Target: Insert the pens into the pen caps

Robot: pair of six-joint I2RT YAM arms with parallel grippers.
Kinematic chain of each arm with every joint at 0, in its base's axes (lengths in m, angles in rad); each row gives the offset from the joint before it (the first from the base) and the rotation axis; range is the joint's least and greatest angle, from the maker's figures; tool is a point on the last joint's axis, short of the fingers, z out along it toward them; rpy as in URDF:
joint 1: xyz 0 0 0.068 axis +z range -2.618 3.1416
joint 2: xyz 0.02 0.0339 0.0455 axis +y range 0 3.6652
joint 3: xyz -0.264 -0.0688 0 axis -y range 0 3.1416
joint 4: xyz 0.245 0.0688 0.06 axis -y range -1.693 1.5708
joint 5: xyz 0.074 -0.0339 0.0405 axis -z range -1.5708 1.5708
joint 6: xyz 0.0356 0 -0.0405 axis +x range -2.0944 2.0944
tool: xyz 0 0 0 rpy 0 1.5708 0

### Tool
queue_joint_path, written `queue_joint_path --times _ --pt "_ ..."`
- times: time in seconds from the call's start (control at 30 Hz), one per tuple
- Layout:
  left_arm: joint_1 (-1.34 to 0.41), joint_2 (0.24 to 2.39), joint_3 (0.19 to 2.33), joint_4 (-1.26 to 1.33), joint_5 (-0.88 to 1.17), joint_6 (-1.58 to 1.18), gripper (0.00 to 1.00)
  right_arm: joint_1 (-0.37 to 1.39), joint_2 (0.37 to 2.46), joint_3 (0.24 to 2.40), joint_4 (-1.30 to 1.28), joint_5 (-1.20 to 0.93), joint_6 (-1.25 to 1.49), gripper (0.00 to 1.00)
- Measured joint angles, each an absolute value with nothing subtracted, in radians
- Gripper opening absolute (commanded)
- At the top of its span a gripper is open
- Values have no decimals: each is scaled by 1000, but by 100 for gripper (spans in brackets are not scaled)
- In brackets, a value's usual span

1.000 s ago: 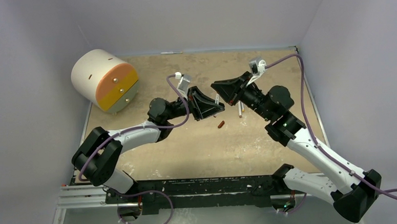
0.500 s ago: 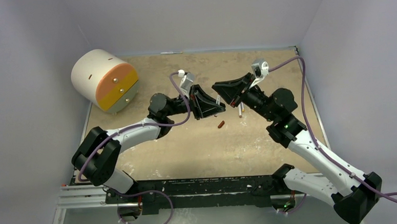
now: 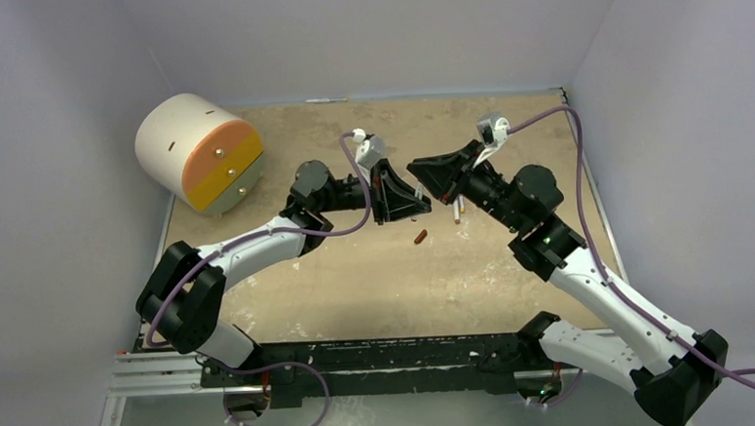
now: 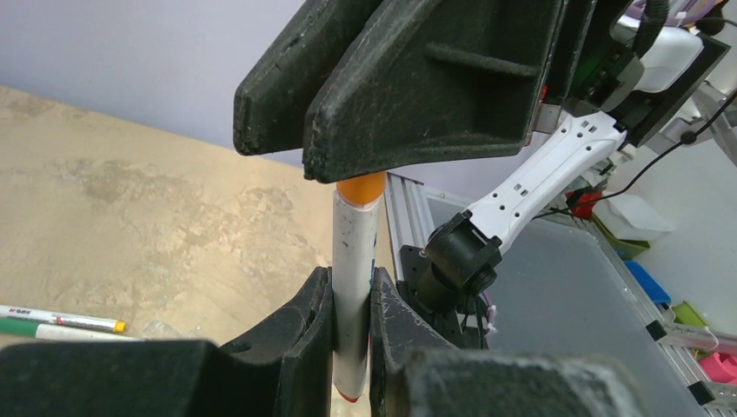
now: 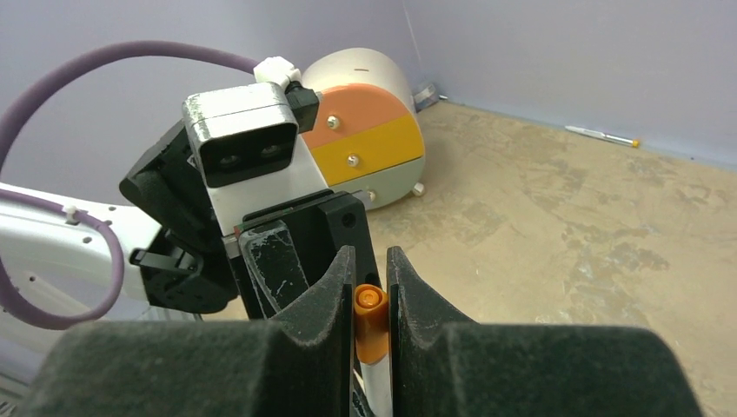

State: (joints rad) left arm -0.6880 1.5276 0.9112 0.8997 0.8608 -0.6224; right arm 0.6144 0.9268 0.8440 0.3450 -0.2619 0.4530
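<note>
My left gripper (image 4: 352,282) is shut on a white pen (image 4: 355,252) and holds it above the table. My right gripper (image 5: 371,261) is shut on an orange cap (image 5: 372,326). The white barrel (image 5: 380,387) runs straight out of this cap. In the left wrist view the cap (image 4: 361,187) sits on the pen's end, just under the right gripper's fingers (image 4: 417,78). In the top view the left gripper (image 3: 414,204) and right gripper (image 3: 421,175) meet tip to tip mid-table. A dark red-brown cap (image 3: 420,236) lies on the table below them.
A white drum with an orange and yellow face (image 3: 200,152) stands at the back left. Loose pens lie by the right arm (image 3: 457,209), on the table in the left wrist view (image 4: 61,320), and by the far wall (image 5: 600,135).
The left wrist has turned slightly, but its gripper has barely moved. The right arm has shifted slightly. Both grippers stay shut and still meet tip to tip.
</note>
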Motion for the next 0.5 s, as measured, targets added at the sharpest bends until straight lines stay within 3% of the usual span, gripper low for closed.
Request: queue_joint_path --times 0.5 --pt "-688 1547 981 756 850 -614 0 615 898 841 274 -137 433 0"
